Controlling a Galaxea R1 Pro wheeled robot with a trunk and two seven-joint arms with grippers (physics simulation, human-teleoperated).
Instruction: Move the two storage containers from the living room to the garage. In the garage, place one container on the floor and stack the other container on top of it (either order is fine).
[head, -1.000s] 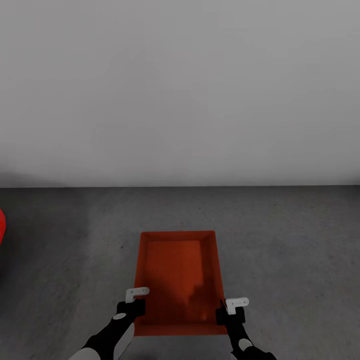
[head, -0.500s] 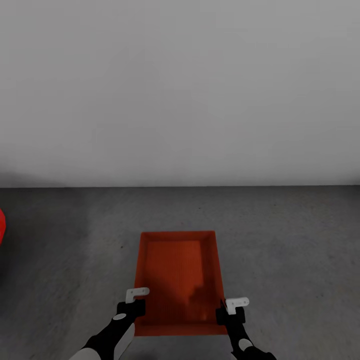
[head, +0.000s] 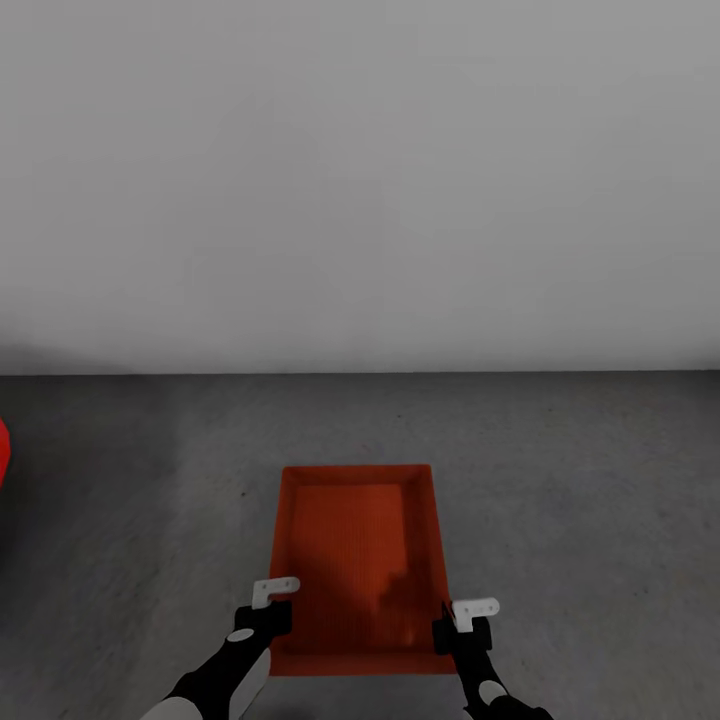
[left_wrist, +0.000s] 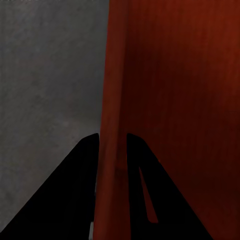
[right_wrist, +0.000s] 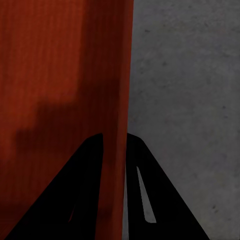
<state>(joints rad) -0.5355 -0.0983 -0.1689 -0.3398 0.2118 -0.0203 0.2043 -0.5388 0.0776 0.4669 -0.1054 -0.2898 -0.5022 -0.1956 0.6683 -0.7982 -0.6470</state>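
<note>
Two pairs of fingers pinch the thin side walls of one red-orange container (head: 360, 560), the left gripper (head: 262, 608) on its left wall, the right gripper (head: 462, 625) on its right, both near the close end. It looks light and stiff, though such slim walls might flex. Its long axis runs away toward the grey wall (head: 360, 180), open top up, over the concrete floor (head: 580, 480).

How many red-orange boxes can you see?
1. The red-orange rectangular open-top storage container is over the dark grey concrete floor near the grey wall, with the left gripper and right gripper clamped on its side walls. A second could be nested underneath, hidden.
</note>
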